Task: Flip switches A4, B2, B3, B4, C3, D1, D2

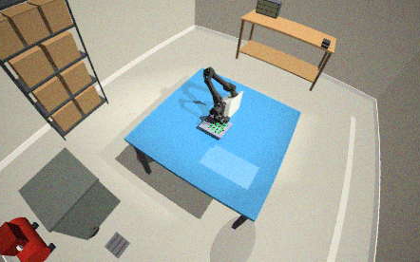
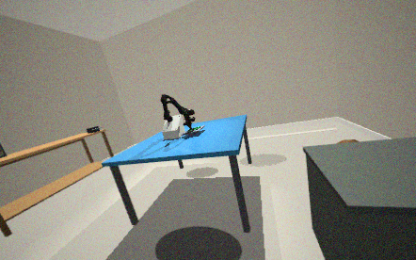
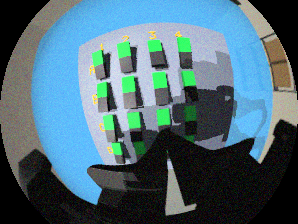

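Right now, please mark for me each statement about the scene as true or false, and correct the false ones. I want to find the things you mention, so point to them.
1. The tool (image 3: 164, 133) is held wide open. False: it is shut.
2. The panel (image 1: 208, 130) (image 3: 220, 50) lies on the blue table (image 1: 167, 123) (image 2: 213, 141) (image 3: 57, 100). True.
3. The panel's column numbers are printed in red. False: they are yellow-orange.
4. Switch A1 (image 3: 100, 65) has a green part and a grey part. True.
5. The shelf (image 1: 85, 45) holds red bins. False: it holds brown boxes (image 1: 67, 49).
6. The arm's shadow falls partly on the panel. True.
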{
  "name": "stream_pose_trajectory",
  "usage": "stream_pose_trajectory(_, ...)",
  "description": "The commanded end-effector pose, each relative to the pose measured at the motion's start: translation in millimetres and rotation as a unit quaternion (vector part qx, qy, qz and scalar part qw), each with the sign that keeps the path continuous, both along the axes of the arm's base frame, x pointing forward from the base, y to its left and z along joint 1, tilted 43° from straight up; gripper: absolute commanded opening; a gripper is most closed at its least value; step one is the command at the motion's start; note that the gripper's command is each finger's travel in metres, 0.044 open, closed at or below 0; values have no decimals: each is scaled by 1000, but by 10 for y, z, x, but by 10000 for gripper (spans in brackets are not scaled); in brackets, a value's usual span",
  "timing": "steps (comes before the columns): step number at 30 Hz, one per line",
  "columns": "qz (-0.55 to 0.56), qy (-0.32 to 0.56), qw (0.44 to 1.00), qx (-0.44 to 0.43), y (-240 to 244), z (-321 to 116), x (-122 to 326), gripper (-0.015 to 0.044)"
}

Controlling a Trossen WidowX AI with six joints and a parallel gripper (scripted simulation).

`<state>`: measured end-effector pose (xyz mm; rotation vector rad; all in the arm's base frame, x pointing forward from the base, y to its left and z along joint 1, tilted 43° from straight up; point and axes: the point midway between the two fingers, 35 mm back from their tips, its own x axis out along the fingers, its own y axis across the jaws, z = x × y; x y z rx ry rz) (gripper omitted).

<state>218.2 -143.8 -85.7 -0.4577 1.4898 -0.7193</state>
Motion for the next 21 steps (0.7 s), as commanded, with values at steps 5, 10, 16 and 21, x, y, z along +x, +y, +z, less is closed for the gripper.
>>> stream_pose_trajectory(5,2,2,1000,-2,-12,-5,-4,0)
stream_pose_trajectory(10,2,2,1000,-2,-16,-10,-5,0)
stream_pose_trajectory(16,2,2,1000,-2,-22,-16,-6,0)
stream_pose_trajectory(21,2,2,1000,-2,-26,-21,-6,0)
